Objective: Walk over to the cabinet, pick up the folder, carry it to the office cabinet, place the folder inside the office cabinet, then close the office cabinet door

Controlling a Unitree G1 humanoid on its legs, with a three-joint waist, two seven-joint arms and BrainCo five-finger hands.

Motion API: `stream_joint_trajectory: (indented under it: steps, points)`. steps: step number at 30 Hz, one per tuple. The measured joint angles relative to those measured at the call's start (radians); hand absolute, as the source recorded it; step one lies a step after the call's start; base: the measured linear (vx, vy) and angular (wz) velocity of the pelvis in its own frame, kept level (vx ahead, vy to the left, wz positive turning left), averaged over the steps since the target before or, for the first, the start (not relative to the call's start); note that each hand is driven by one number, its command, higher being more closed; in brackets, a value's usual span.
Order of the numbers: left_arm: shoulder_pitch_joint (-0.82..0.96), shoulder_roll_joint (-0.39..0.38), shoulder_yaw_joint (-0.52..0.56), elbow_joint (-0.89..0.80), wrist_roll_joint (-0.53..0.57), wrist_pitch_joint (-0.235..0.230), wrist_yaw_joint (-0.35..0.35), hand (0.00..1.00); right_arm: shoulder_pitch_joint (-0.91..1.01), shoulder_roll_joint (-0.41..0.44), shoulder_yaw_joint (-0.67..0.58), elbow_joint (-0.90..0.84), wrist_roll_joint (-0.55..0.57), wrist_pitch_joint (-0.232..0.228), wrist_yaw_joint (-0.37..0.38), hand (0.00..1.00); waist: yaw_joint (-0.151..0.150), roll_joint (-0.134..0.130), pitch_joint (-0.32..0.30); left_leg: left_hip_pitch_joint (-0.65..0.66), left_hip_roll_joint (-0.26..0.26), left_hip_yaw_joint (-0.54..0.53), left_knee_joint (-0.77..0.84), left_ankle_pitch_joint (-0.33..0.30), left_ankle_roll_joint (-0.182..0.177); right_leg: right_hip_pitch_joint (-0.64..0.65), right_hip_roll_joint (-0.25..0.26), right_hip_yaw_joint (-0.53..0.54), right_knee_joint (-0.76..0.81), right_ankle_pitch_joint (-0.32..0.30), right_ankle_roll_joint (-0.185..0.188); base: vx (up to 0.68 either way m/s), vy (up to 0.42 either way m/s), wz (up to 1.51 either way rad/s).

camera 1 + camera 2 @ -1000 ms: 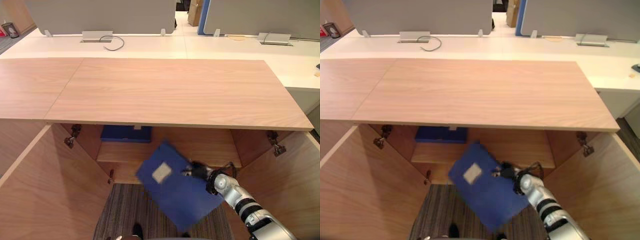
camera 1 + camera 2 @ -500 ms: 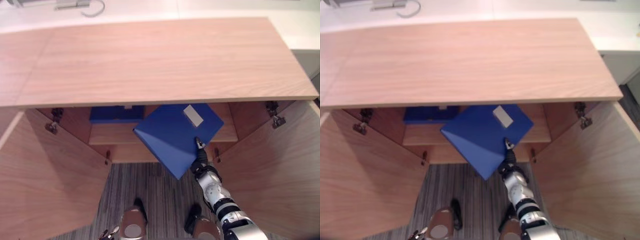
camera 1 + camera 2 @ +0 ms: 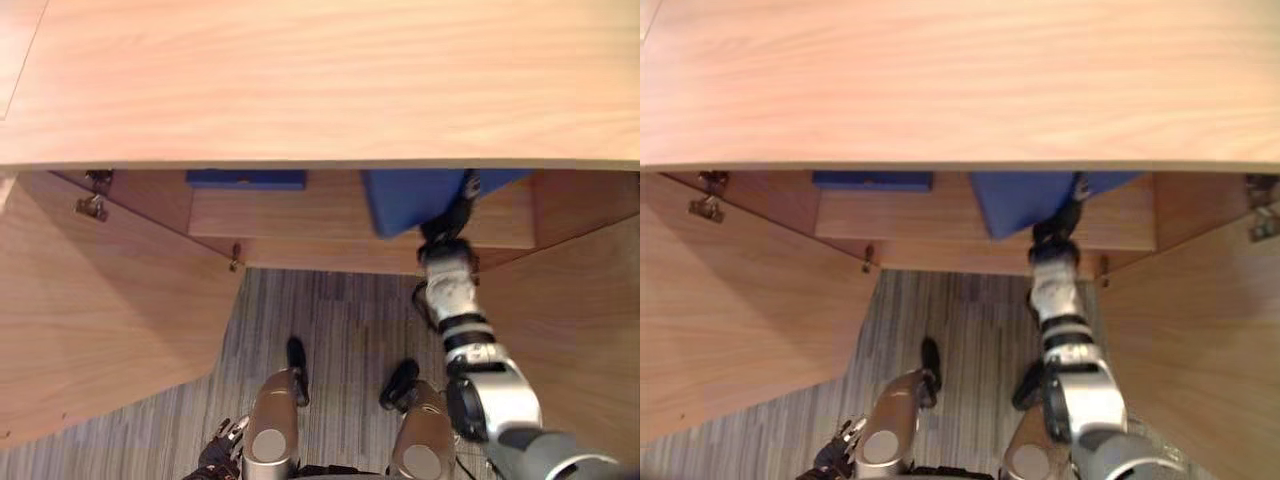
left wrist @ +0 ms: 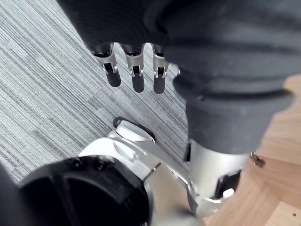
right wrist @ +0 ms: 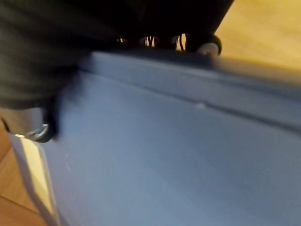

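Note:
A blue folder lies partly under the cabinet top, over the wooden shelf inside the open office cabinet. My right hand reaches in from below and is shut on the folder's near right edge. In the right wrist view the folder lies close against the palm, with the fingers curled over its far edge. My left hand hangs beside my body over the carpet, fingers straight and holding nothing.
A second blue item sits at the back left of the shelf. The left door and the right door both stand swung open toward me. Grey striped carpet lies between them.
The camera has tilted down and come closer. My right hand has carried the folder forward, from in front of the opening to under the cabinet top, over the shelf.

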Motion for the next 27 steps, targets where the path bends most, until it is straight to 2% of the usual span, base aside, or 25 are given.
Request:
stream_joint_trajectory:
  steps: [3, 5, 6, 7, 10, 13, 17, 18, 22, 27]
  points:
    - [0.006, -0.001, -0.005, -0.05, -0.004, 0.002, 0.0, 0.0, -0.105, -0.052, -0.099, -0.001, 0.054, -0.038, -0.062, 1.0, 0.013, 0.009, 0.005, -0.093, -0.025, -0.009, 0.061, -0.011, 0.016, -0.083, -0.056, -0.002, 0.079, -0.028, 0.0, -0.04, 0.033, 0.33]
    - [0.007, -0.01, -0.008, -0.092, -0.024, 0.002, 0.001, 0.0, -0.192, -0.104, -0.166, -0.001, 0.12, -0.066, -0.099, 1.0, 0.023, 0.039, 0.023, -0.164, -0.033, -0.011, 0.107, -0.02, 0.03, -0.146, -0.086, -0.001, 0.123, -0.034, -0.002, -0.03, 0.041, 0.17]
    - [0.007, -0.014, -0.009, -0.099, -0.025, 0.003, 0.001, 0.0, -0.212, -0.116, -0.184, -0.001, 0.134, -0.069, -0.11, 1.0, 0.024, 0.047, 0.027, -0.18, -0.036, -0.011, 0.12, -0.023, 0.033, -0.161, -0.094, -0.001, 0.135, -0.034, -0.002, -0.06, 0.062, 0.16]
    - [0.009, -0.018, -0.009, -0.105, -0.026, 0.003, 0.002, 0.0, -0.25, -0.154, -0.206, 0.001, 0.171, -0.075, -0.131, 1.0, 0.026, 0.057, 0.03, -0.223, -0.049, -0.011, 0.145, -0.027, 0.038, -0.205, -0.124, 0.002, 0.173, -0.042, -0.004, -0.05, 0.051, 0.19]
    - [0.009, -0.019, -0.009, -0.105, -0.032, 0.004, 0.016, 0.0, -0.323, -0.225, -0.195, 0.033, 0.209, -0.074, -0.153, 1.0, 0.023, 0.064, 0.034, -0.313, -0.069, -0.012, 0.224, -0.046, 0.05, -0.295, -0.181, 0.018, 0.264, -0.067, -0.01, -0.09, 0.061, 0.24]
    - [0.011, -0.023, -0.009, -0.106, -0.031, 0.007, 0.046, 0.0, -0.449, -0.327, -0.09, 0.15, 0.282, -0.073, -0.212, 1.0, 0.019, 0.072, 0.038, -0.406, -0.084, -0.014, 0.332, -0.085, 0.062, -0.386, -0.236, 0.059, 0.375, -0.111, -0.013, -0.1, 0.026, 0.24]
    - [0.012, -0.026, -0.013, -0.102, -0.031, 0.006, 0.09, 0.0, -0.523, -0.422, 0.079, 0.261, 0.337, -0.062, -0.254, 1.0, 0.01, 0.078, 0.04, -0.515, -0.089, -0.025, 0.47, -0.129, 0.064, -0.49, -0.278, 0.116, 0.503, -0.162, -0.006, -0.09, -0.048, 0.19]
    - [0.012, -0.026, -0.029, -0.105, -0.032, 0.007, 0.101, 0.0, -0.531, -0.451, 0.134, 0.283, 0.353, -0.058, -0.261, 0.0, 0.01, 0.079, 0.04, -0.546, -0.092, -0.025, 0.5, -0.136, 0.065, -0.529, -0.289, 0.138, 0.537, -0.174, -0.007, -0.07, -0.089, 0.12]
    - [0.029, -0.028, -0.045, -0.153, -0.045, 0.005, 0.124, 0.0, -0.544, -0.51, 0.266, 0.342, 0.357, -0.044, -0.292, 0.0, 0.01, 0.086, 0.044, -0.623, -0.09, -0.023, 0.548, -0.137, 0.064, -0.628, -0.299, 0.183, 0.597, -0.187, -0.009, -0.04, -0.072, 0.06]
    - [0.039, -0.029, -0.046, -0.182, -0.077, 0.006, 0.156, 0.0, -0.563, -0.57, 0.379, 0.361, 0.354, -0.015, -0.3, 0.0, 0.005, 0.088, 0.044, -0.649, -0.086, -0.013, 0.579, -0.138, 0.064, -0.675, -0.302, 0.221, 0.632, -0.191, -0.016, 0.01, -0.053, -0.03]
